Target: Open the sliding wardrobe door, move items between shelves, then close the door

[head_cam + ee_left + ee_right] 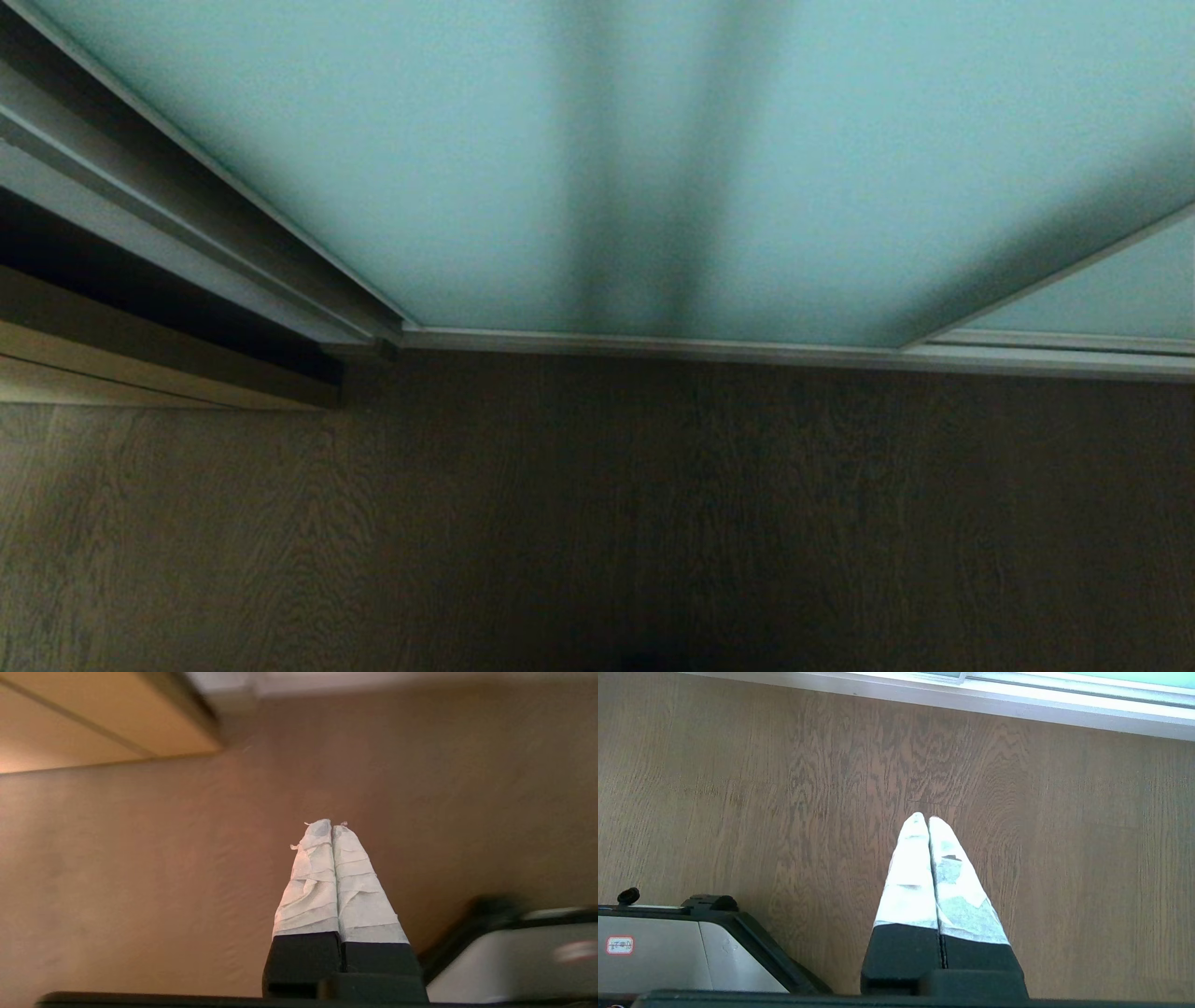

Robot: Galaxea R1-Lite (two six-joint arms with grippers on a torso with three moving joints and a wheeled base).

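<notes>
Head view shows the sliding wardrobe door shut above the wood floor. Left gripper and right gripper hang over the floor, fingers pressed together, holding nothing.

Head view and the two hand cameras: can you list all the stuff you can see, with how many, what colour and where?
Sliding door: one, frosted pale blue-green glass in a thin silver frame, filling the top of the head view.
Second glass panel: one, same pale blue-green, behind the first at the far right.
Bottom track: one, silver, along the floor under the doors.
Wood panel: one, light tan with a dark edge, at the left beside the door.
Floor: one, brown wood grain, in front of the wardrobe.
Robot base: one, grey and black, low over the floor.
Left gripper: one, white-wrapped fingers on black, shut, empty, above the floor.
Right gripper: one, same look, shut, empty, above the floor.
</notes>
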